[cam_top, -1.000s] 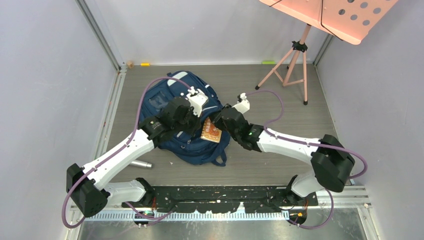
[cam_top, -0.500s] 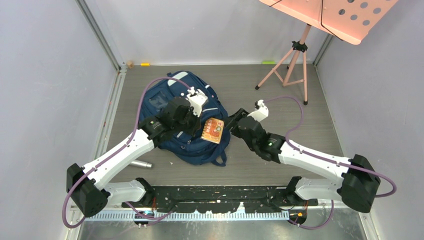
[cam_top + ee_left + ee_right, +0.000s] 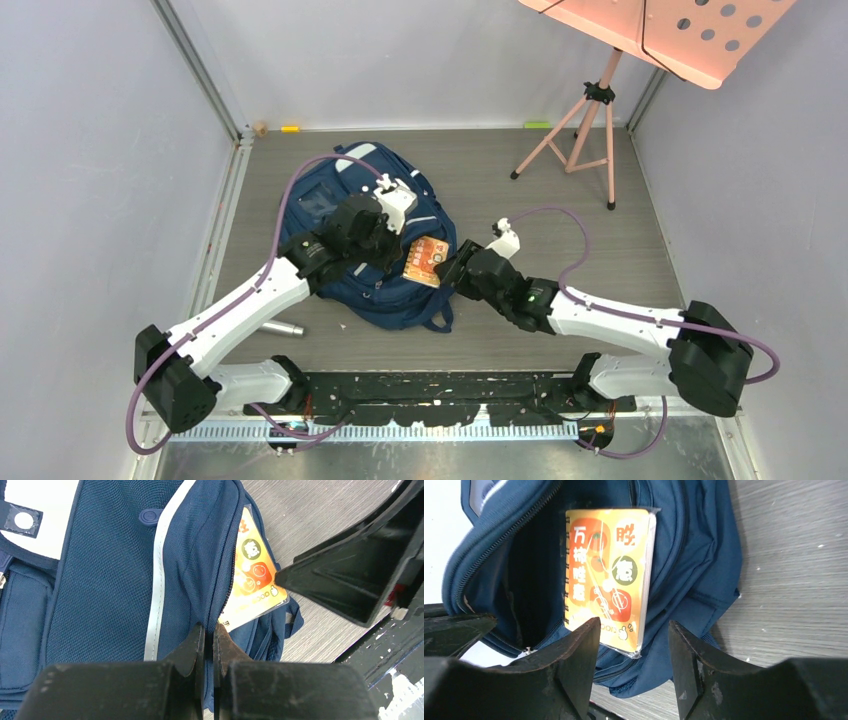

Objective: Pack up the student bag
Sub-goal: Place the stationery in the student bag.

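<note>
The student bag (image 3: 330, 215), navy with pale stripes, lies flat on the grey floor with its side opening facing right. My left gripper (image 3: 209, 636) is shut on the bag's fabric edge beside the zipper, holding the opening apart. An orange spiral notebook (image 3: 606, 570) in clear wrap stands half inside the opening (image 3: 424, 260), its lower end sticking out. My right gripper (image 3: 634, 640) is open just in front of the notebook's outer end, touching nothing. In the left wrist view the notebook (image 3: 252, 587) shows in the bag's opening.
A pink music stand (image 3: 592, 110) on a tripod stands at the back right. A metal cylinder (image 3: 283, 328) lies on the floor near the left arm. Small yellow (image 3: 290, 128) and green (image 3: 537, 124) items lie by the back wall. Grey walls close in both sides.
The right gripper let go of the notebook, opened, pulled back to the right, then came a little closer again. The notebook stays in the bag's opening. The left arm holds still.
</note>
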Action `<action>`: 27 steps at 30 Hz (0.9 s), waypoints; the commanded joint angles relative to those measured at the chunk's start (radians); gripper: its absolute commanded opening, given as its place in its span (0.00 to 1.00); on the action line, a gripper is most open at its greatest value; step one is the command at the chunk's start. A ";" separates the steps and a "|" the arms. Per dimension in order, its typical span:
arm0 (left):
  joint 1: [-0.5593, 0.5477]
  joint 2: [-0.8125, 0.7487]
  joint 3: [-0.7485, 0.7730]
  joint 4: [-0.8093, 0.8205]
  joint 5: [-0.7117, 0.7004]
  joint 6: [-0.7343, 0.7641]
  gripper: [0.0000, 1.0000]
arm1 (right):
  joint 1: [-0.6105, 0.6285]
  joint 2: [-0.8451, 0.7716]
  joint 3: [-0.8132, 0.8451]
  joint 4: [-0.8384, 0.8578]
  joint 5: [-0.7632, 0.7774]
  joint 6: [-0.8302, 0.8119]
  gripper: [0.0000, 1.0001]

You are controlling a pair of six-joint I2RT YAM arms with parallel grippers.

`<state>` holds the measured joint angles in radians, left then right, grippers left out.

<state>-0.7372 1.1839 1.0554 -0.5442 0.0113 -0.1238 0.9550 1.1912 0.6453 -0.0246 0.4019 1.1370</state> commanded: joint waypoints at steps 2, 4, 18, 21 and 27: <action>-0.007 -0.018 0.036 0.089 0.070 -0.017 0.00 | 0.021 0.059 0.012 0.104 -0.047 0.067 0.56; -0.007 -0.017 0.036 0.089 0.070 -0.016 0.00 | 0.029 0.074 0.021 0.093 -0.044 0.079 0.55; -0.007 -0.019 0.034 0.088 0.067 -0.011 0.00 | 0.037 0.098 0.029 0.176 -0.038 0.088 0.26; -0.007 -0.019 0.036 0.088 0.069 -0.011 0.00 | 0.037 0.112 0.043 0.212 -0.026 0.083 0.15; -0.007 -0.019 0.035 0.089 0.076 -0.010 0.00 | 0.039 0.179 0.075 0.331 0.003 0.087 0.00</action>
<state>-0.7372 1.1873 1.0554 -0.5442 0.0128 -0.1230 0.9867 1.3338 0.6720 0.1814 0.3550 1.2186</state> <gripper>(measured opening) 0.040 0.041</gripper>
